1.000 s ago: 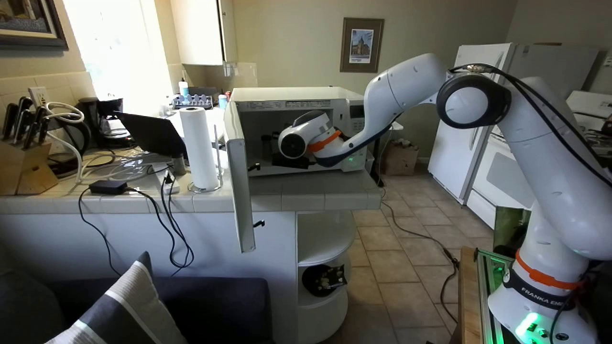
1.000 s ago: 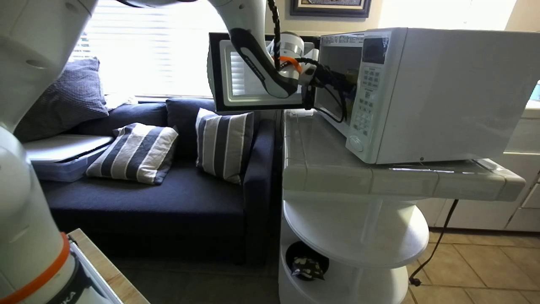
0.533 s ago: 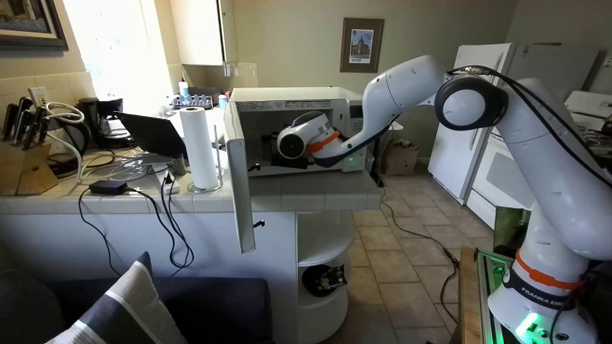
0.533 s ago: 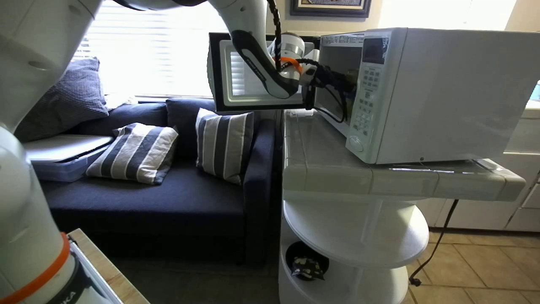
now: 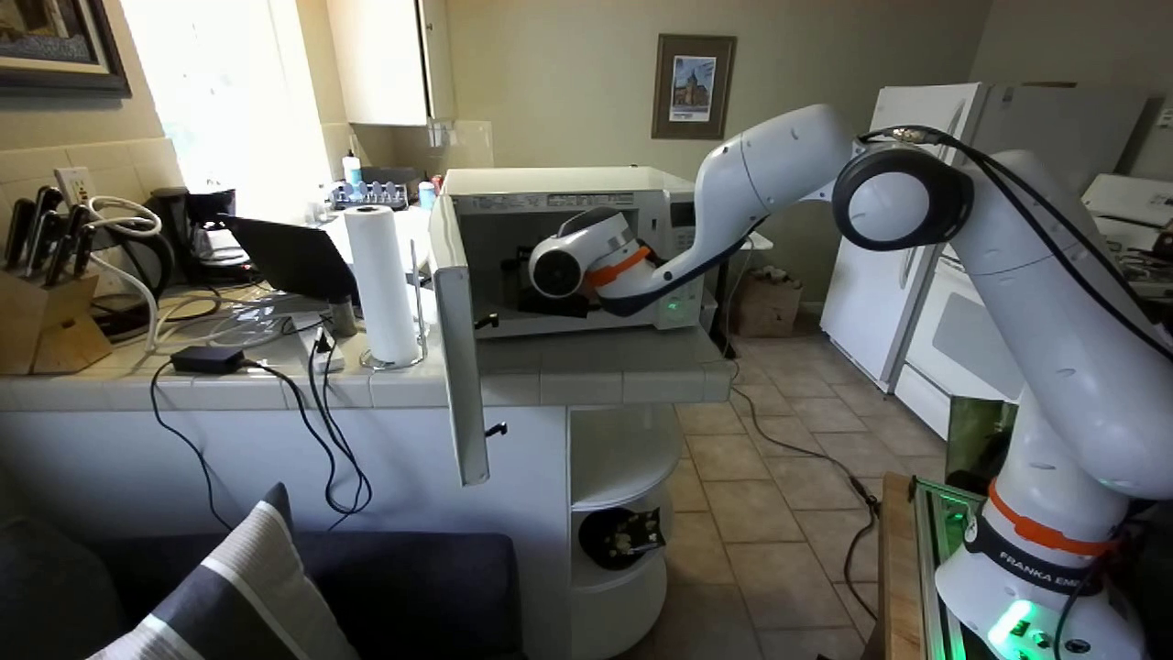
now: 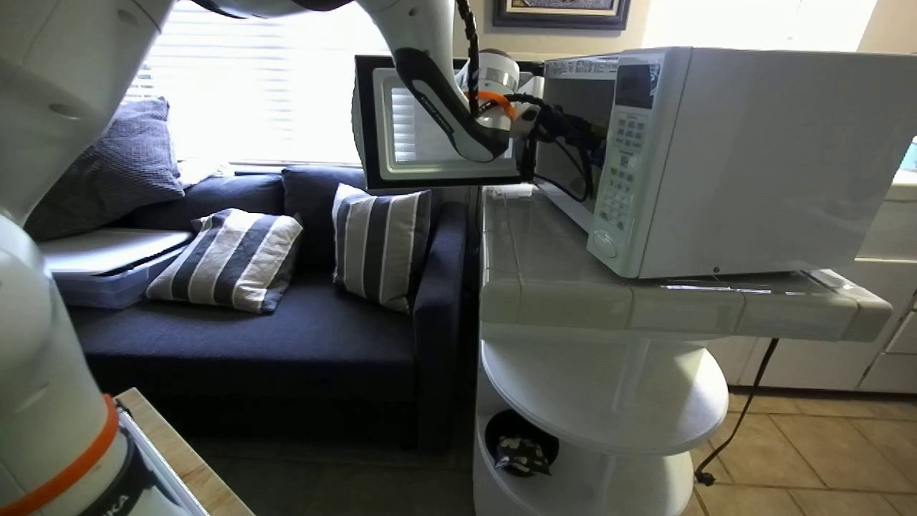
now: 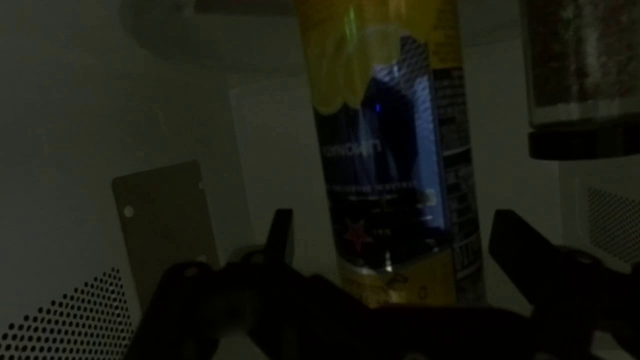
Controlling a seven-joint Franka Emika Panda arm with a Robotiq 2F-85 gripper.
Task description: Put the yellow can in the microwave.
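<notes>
The white microwave [image 6: 759, 158] stands on the tiled counter with its door [image 5: 458, 367] swung wide. My hand reaches through the opening. Inside, in the dark wrist view, the yellow can [image 7: 385, 150] with its dark blue middle stands between the fingers of my gripper [image 7: 393, 215]. A gap shows on each side of it, so the jaws are open and neither fingertip touches its sides. That view appears upside down, and the gripper body covers one end of the can. The can cannot be made out in the exterior views.
A jar [image 7: 582, 65] with a black lid is close beside the can inside the microwave. Inner walls [image 7: 165, 225] stand near both fingers. Outside, a paper-towel roll [image 5: 380, 284] is by the open door, and a black cable [image 6: 584, 183] hangs from my wrist.
In both exterior views my hand has risen slightly inside the microwave opening. The microwave and its door have not moved.
</notes>
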